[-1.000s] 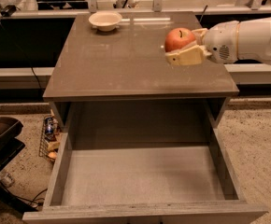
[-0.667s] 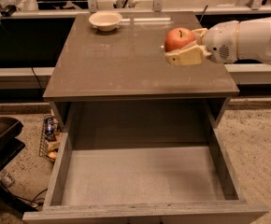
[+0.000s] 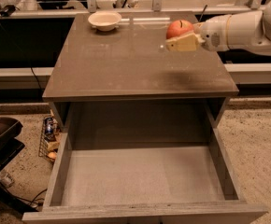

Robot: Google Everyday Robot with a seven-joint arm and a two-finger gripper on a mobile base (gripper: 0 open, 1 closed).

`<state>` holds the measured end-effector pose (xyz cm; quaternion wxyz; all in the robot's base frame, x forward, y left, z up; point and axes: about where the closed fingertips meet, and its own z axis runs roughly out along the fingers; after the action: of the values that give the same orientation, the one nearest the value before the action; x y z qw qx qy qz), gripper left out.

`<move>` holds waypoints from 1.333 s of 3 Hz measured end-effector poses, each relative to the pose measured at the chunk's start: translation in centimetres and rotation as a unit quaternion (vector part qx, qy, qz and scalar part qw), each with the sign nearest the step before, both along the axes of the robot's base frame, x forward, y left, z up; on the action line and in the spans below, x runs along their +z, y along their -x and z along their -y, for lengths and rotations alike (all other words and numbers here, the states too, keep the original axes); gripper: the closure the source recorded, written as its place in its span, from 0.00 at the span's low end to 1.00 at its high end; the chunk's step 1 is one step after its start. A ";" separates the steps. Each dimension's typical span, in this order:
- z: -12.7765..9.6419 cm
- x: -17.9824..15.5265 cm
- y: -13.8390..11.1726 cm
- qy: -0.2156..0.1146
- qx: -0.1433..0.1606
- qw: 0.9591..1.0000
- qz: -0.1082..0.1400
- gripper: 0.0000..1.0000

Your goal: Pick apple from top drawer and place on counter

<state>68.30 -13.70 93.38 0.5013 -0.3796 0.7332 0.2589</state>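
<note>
The red apple point(image 3: 179, 29) with yellow-orange patches is held in my gripper point(image 3: 181, 41) above the right rear part of the glossy grey-brown counter point(image 3: 126, 64). The pale fingers point(image 3: 184, 43) are closed against the apple's lower side. The white arm reaches in from the right edge. The top drawer point(image 3: 140, 176) is pulled out wide open below the counter, and its grey floor holds nothing.
A white bowl point(image 3: 104, 20) sits at the counter's back left. A dark chair or cart point(image 3: 0, 143) stands on the floor to the left. Small clutter and cables point(image 3: 49, 134) lie beside the cabinet's left side. A long bench runs behind.
My gripper with the apple has moved toward the back of the counter. The drawer and the bowl have not moved.
</note>
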 end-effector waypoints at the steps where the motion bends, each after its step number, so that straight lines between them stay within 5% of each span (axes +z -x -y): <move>1: 4.2 -1.2 -7.1 -0.003 -0.085 0.996 -0.031 1.00; 2: 7.5 -2.8 -12.2 0.008 -0.155 0.987 -0.041 1.00; 3: 10.3 -4.8 -14.5 0.016 -0.200 0.979 -0.044 1.00; 4: 10.8 -7.7 -15.8 0.008 -0.207 0.977 -0.041 1.00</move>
<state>84.14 -24.46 85.73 0.5106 -0.2126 0.8177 0.1593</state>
